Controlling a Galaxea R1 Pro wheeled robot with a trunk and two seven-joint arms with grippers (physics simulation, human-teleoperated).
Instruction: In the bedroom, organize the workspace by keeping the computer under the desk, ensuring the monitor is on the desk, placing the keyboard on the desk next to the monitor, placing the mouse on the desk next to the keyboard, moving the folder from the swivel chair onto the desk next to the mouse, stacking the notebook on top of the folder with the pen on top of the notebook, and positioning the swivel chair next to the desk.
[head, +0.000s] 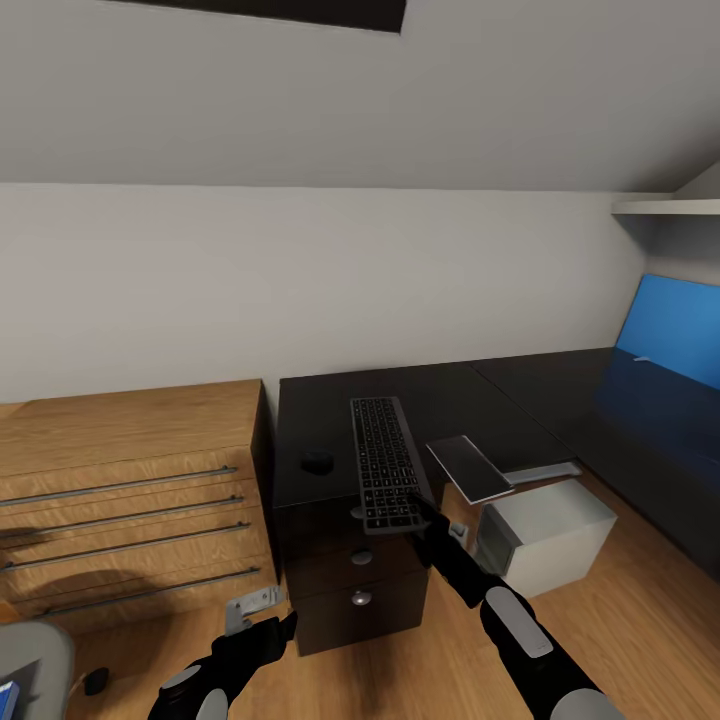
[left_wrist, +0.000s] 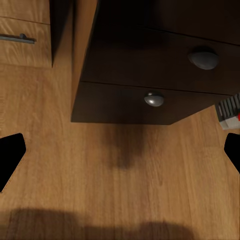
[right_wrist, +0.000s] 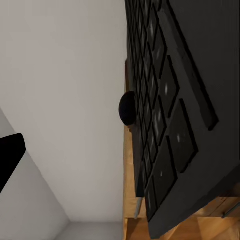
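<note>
The desk (head: 560, 395) is running long and black along the white wall, its blue back panel (head: 672, 325) standing at the far right and being cut off by the picture's edge. Wood plank floor (head: 620, 600) is lying open in front of it, giving room on the right side. A light-wood cabinet (head: 130, 480) is sitting just beside the desk's near end, with a narrow gap between them. A dark drawer unit (head: 355, 585) with three round knobs is standing under that near end. A pale grey box, probably the computer (head: 545, 535), is sitting on the floor in front of the desk edge. The keyboard (head: 385, 475) is lying lengthwise with its near end hanging over the desk edge, where the right end effector (head: 425, 515) is clamping it. The mouse (head: 318, 461) is resting on the desk just left of the keyboard. The left end effector (head: 260, 635) is hanging low over the floor before the drawers, its fingers (left_wrist: 11, 155) spread apart.
</note>
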